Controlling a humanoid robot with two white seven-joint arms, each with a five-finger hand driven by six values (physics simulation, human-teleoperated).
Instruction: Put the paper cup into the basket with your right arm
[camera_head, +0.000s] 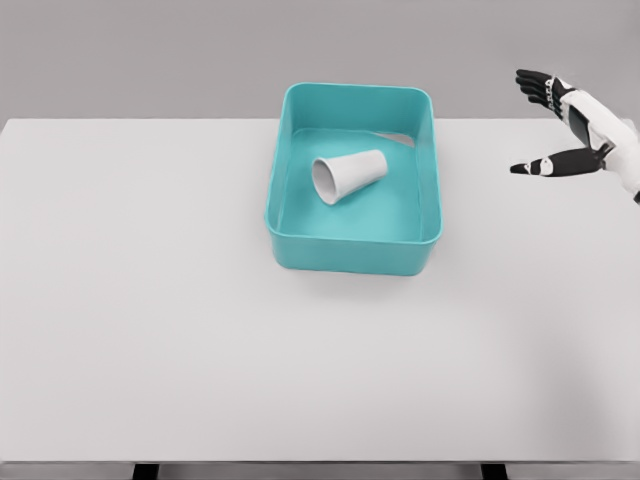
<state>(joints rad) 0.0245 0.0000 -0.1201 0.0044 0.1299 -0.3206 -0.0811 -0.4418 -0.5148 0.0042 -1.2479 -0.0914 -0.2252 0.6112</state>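
A white paper cup (348, 175) lies on its side inside the teal basket (354, 256), its open mouth facing the lower left. The basket stands at the middle back of the white table. My right hand (548, 124) hovers at the far right, well clear of the basket's right rim, with its fingers spread and nothing in them. The thumb points left toward the basket. The left arm does not show.
The white table (150, 300) stretches wide to the left of and in front of the basket. Its front edge runs along the bottom of the view. A grey wall stands behind the table.
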